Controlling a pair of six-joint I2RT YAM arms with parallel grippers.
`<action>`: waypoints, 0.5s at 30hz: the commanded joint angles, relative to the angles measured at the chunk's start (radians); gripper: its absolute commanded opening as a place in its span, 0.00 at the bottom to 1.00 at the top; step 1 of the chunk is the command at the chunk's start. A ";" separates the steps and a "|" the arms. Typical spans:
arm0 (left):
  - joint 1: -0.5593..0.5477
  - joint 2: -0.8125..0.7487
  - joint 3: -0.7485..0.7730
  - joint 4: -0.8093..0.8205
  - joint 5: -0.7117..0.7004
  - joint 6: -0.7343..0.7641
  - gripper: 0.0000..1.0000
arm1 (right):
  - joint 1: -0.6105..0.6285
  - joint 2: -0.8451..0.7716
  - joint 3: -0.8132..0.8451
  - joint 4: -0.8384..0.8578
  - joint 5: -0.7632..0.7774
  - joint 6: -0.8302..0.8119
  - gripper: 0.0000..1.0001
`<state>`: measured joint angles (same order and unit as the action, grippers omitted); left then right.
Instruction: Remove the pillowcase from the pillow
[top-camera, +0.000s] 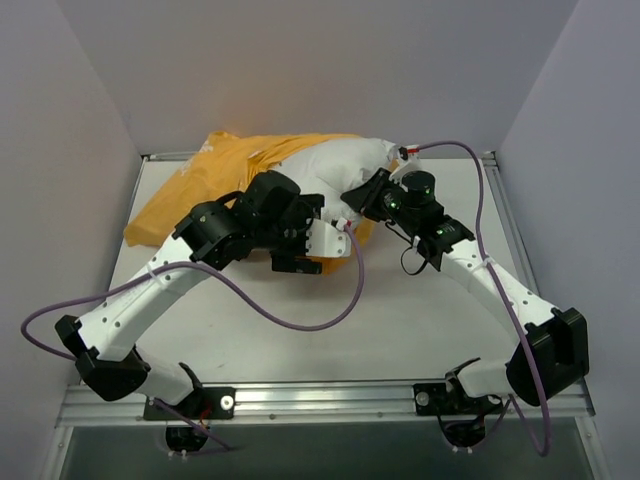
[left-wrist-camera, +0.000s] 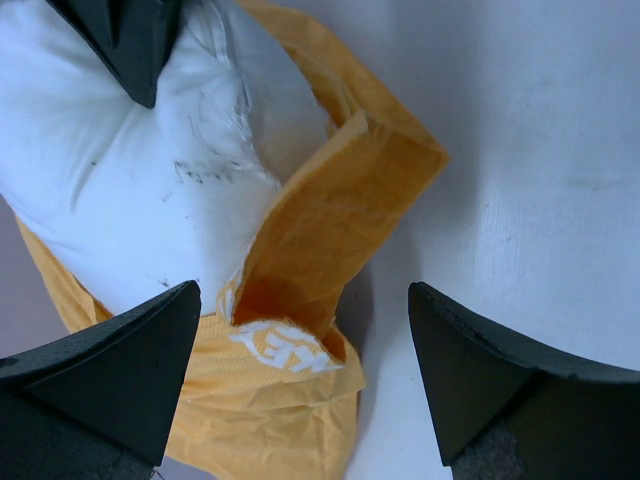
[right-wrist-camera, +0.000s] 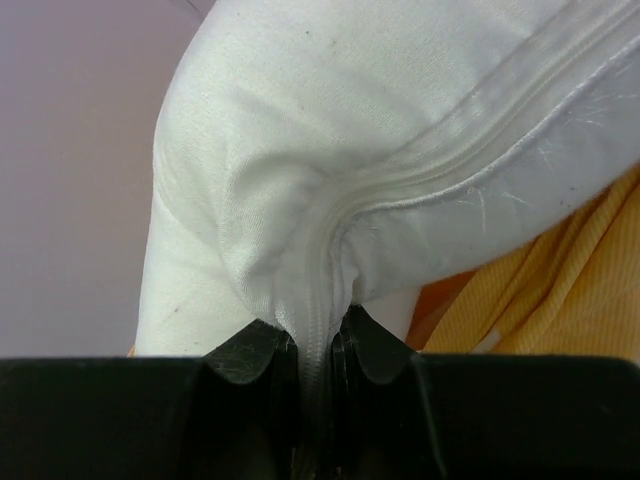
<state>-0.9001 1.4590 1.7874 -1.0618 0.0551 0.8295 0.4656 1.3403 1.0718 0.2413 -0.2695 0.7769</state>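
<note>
At the bottom edge of the right wrist view, the right gripper (right-wrist-camera: 320, 345) is nipped tight on the piped seam of the pillow (right-wrist-camera: 350, 120), near a corner. The left gripper (left-wrist-camera: 302, 300) stands wide and holds nothing. At centre frame between its fingers rises a folded flap of the pillowcase (left-wrist-camera: 330, 230), with bare table (left-wrist-camera: 540, 150) to the right. In the top view the case trails to the upper left and the pillow's exposed white end lies upper centre, so the 2 run roughly left to right. The right arm is nearer the cloth. The case holds only part of the pillow; how much is hidden.
</note>
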 joint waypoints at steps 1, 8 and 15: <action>-0.002 -0.066 -0.057 -0.021 -0.035 0.197 0.94 | 0.007 -0.003 0.071 0.078 0.013 -0.008 0.00; -0.020 -0.062 -0.177 0.249 -0.169 0.249 0.82 | 0.011 -0.021 0.079 0.055 0.010 -0.024 0.00; -0.016 -0.046 -0.247 0.382 -0.225 0.264 0.64 | 0.011 -0.029 0.063 0.075 -0.005 -0.015 0.00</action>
<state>-0.9173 1.4120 1.5661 -0.7952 -0.1287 1.0637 0.4679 1.3407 1.0832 0.2115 -0.2665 0.7586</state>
